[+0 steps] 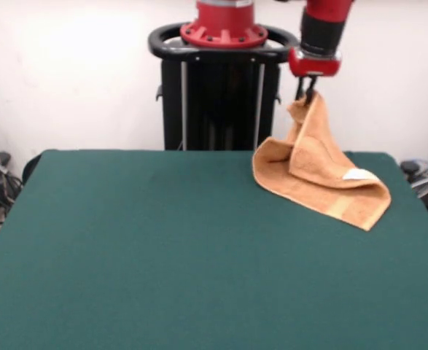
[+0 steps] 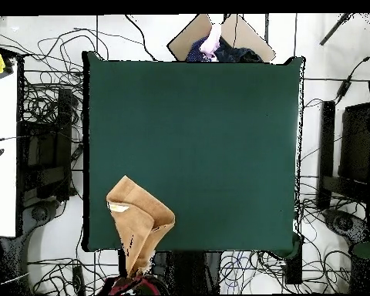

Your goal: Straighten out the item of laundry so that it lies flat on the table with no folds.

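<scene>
The orange-tan towel [image 1: 316, 171] hangs by one corner from my gripper [image 1: 306, 93], which is shut on it above the table's far right part. The towel's lower part rests folded on the dark green table [image 1: 162, 248], with a paler woven band and a small white tag [image 1: 359, 175] showing near its front right end. In the overhead view the towel [image 2: 138, 220] lies at the table's [image 2: 203, 139] bottom left corner and rises toward my gripper [image 2: 136, 270] at the bottom edge.
The robot's black pedestal [image 1: 221, 95] stands behind the table's far edge. Cables and equipment [image 2: 45, 154] lie on the floor around the table. A person [image 2: 213, 42] shows at the overhead view's top edge, beyond the table.
</scene>
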Action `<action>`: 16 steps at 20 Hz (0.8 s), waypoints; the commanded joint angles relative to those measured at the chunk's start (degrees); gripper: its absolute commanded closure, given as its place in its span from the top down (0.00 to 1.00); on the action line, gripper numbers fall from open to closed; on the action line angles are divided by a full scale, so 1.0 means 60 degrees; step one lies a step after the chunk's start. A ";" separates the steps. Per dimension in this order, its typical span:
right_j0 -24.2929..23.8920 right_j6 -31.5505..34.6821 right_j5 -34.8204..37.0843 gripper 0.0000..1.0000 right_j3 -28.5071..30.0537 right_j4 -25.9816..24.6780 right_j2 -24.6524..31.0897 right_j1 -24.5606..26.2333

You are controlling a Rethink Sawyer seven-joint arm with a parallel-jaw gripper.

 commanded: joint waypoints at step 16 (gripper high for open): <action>0.1745 0.1286 -0.2644 1.00 -0.1342 0.2351 -0.1681 0.1853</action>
